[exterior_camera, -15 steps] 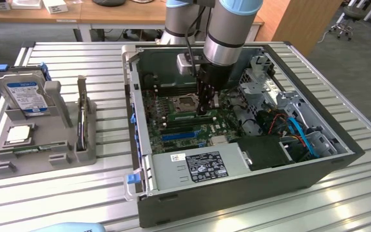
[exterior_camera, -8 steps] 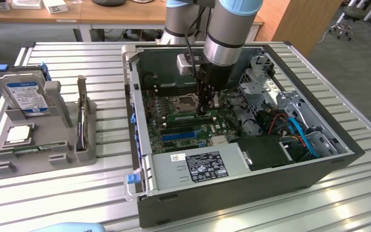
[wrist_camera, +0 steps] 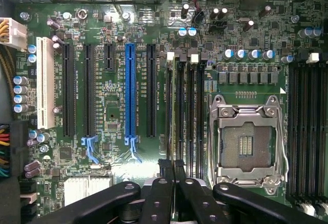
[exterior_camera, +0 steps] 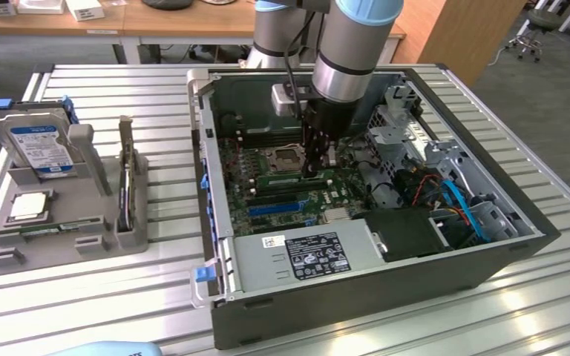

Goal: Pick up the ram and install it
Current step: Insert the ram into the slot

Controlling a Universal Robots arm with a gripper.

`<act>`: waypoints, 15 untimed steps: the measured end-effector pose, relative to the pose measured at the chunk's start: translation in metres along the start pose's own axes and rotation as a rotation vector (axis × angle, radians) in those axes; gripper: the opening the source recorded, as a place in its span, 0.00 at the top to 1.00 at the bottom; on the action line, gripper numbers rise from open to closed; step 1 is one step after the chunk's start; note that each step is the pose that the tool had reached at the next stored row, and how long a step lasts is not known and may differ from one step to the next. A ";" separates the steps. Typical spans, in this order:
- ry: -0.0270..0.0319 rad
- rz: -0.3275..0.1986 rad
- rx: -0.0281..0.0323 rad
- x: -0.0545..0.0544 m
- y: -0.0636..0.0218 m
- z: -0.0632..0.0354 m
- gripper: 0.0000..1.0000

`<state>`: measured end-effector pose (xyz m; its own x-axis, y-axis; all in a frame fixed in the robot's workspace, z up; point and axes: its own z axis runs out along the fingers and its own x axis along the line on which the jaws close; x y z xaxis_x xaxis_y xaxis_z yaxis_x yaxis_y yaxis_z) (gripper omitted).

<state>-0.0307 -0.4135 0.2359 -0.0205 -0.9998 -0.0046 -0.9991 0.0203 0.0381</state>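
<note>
Ram in slot (closed gripper atop)

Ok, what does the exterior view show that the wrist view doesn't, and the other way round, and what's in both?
Exterior view: the tray on its left, with the hard drive standing in it, and the processor chip and a ram lying flat, plus the power supply in the case. Wrist view: the white slot on the board. Both: the socket, the memory slots beside it, and the shut gripper down over those slots.
</note>
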 end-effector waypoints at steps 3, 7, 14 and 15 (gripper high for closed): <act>-0.0001 0.000 0.0000 0.000 0.0000 0.0003 0.89; -0.0001 0.000 0.0000 0.000 0.0000 0.0012 0.89; 0.0000 0.000 0.0000 0.000 -0.0003 0.0021 0.89; -0.0001 0.000 0.0000 0.000 -0.0006 0.0021 0.89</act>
<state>-0.0301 -0.4135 0.2338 -0.0202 -0.9998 -0.0047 -0.9991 0.0201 0.0380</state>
